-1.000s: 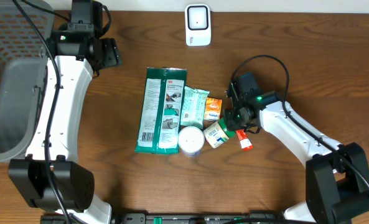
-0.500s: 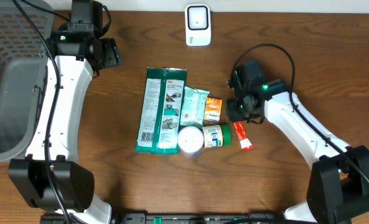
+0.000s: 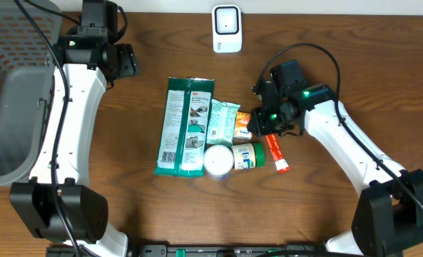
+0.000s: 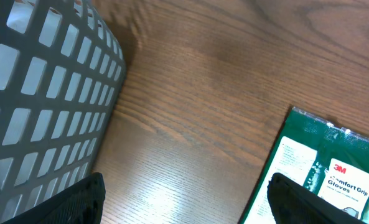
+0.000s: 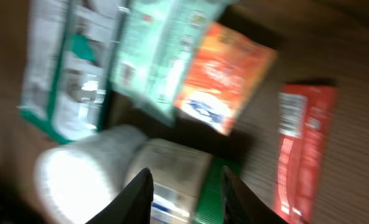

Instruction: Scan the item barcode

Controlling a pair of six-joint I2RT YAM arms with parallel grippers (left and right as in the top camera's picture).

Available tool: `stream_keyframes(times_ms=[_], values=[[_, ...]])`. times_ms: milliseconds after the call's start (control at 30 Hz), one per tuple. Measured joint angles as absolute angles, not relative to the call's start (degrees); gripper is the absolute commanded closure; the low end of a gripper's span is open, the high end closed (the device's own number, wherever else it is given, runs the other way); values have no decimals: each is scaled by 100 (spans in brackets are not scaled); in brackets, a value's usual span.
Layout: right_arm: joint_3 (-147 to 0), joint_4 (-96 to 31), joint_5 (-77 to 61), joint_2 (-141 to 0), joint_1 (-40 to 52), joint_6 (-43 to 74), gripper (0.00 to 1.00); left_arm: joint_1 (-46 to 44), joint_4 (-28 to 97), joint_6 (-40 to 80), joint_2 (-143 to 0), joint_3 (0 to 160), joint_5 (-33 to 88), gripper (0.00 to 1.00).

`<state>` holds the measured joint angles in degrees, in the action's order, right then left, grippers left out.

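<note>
Now, white tub (image 3: 218,161): nearest of the cluster in the middle of the table (image 3: 368,64), round lid up.
Small bottle (image 3: 244,156): lies on its side, touching the tub on the side toward the right edge, green cap pointing that way.
Red tube (image 3: 277,154): flat on the wood just beside the bottle's cap, slanting toward the near right corner.
Glove pack (image 3: 185,126): long green pack lying flat on the cluster's left side, running near to far.
Pale green pouch (image 3: 222,123): beside the glove pack, its near end by the tub.
Orange packet (image 3: 242,126): next to the pouch, just beyond the bottle.
Right pincer (image 5: 184,193): over the orange packet's right edge. Its fingers (image 5: 140,190) are partly apart with nothing between them. The wrist view is blurred.
Left pincer (image 4: 187,199): near the far left corner, spread wide and empty.
Grey basket (image 3: 11,86): at the left edge.
Scanner (image 3: 226,28): white unit at the far edge, well apart from the items.
</note>
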<state>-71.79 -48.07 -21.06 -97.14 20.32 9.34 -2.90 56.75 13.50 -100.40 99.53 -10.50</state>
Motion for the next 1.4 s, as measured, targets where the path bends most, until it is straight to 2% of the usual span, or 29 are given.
stream_keyframes(times_ms=[100, 500, 833, 1400], values=[[-7177, -4700, -2445, -9714, 2110, 886, 98, -290, 5675, 1350, -10040, 9953, -1050, 17], [-7177, -4705, -2755, -9714, 3395, 895, 99, -290, 5675, 1350, -10040, 9953, -1050, 17], [-7083, -4584, -2178, -9714, 4298, 893, 99, -290, 5677, 1350, -10040, 9953, -1050, 17], [-6810, -4241, -1684, -9714, 4626, 913, 99, -290, 5677, 1350, -10040, 9953, -1050, 17]])
